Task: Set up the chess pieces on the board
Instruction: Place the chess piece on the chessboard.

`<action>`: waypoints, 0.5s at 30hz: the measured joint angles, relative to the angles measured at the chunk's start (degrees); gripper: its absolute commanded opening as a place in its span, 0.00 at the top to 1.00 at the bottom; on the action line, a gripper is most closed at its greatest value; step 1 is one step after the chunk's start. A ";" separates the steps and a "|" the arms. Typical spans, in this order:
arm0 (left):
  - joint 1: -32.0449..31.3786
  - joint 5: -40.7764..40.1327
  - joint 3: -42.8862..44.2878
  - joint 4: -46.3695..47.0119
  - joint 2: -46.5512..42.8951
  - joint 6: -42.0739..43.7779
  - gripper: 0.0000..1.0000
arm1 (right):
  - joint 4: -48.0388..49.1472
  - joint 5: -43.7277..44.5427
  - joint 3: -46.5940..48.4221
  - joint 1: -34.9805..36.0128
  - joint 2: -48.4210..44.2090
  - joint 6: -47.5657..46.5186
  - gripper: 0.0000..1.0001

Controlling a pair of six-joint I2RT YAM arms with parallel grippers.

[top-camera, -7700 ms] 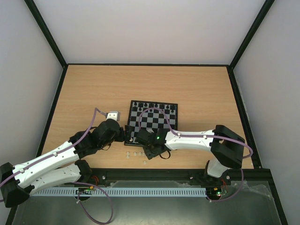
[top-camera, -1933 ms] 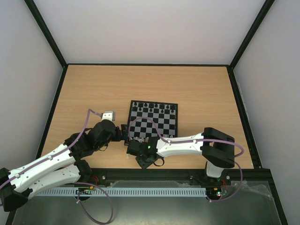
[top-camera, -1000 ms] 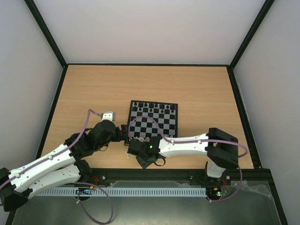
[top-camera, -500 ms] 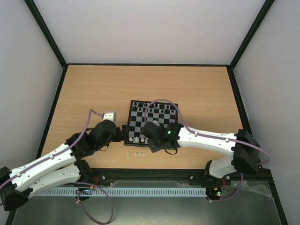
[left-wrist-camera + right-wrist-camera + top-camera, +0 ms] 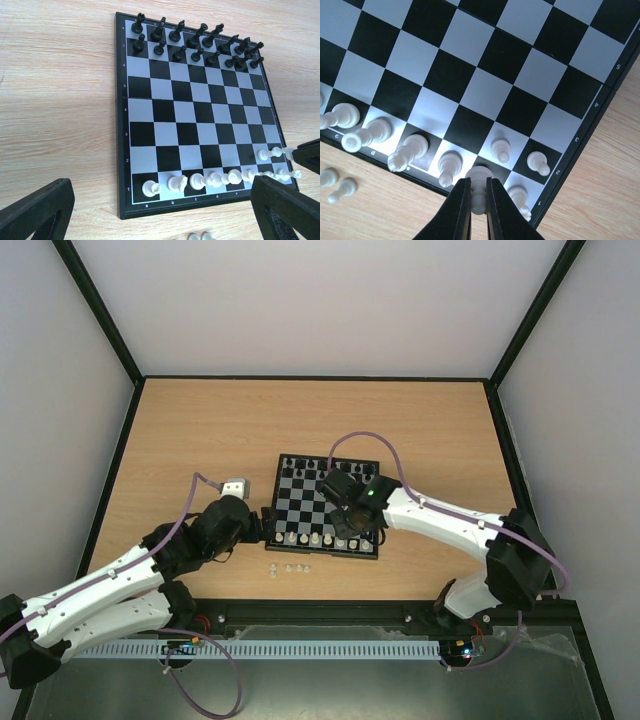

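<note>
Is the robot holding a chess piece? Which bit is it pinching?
Yes. The right gripper is shut on a white piece, pinching its slim upper part, with the wide base sticking out. The left gripper is open and holds nothing.

The board (image 5: 200, 115) lies flat, with black pieces (image 5: 195, 42) upright in its two far rows. White pieces (image 5: 215, 177) stand in the near rows. Several loose white pieces (image 5: 288, 567) lie just off its near edge, and one white piece (image 5: 479, 174) is clamped in the right gripper (image 5: 479, 184).

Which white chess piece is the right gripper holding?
The white piece clamped in the right gripper, over the board at its edge row. The other white pieces stand free on squares or lie loose on the table.
</note>
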 measured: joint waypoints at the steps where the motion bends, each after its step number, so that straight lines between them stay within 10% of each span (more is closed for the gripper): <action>1: 0.00 0.02 0.00 0.00 0.00 0.00 0.00 | 0.07 -0.07 0.33 -0.31 0.72 -0.35 0.93; 15: 0.00 0.07 -0.37 0.39 -0.02 0.26 0.00 | 0.76 -1.20 3.28 -1.31 9.86 -3.89 0.92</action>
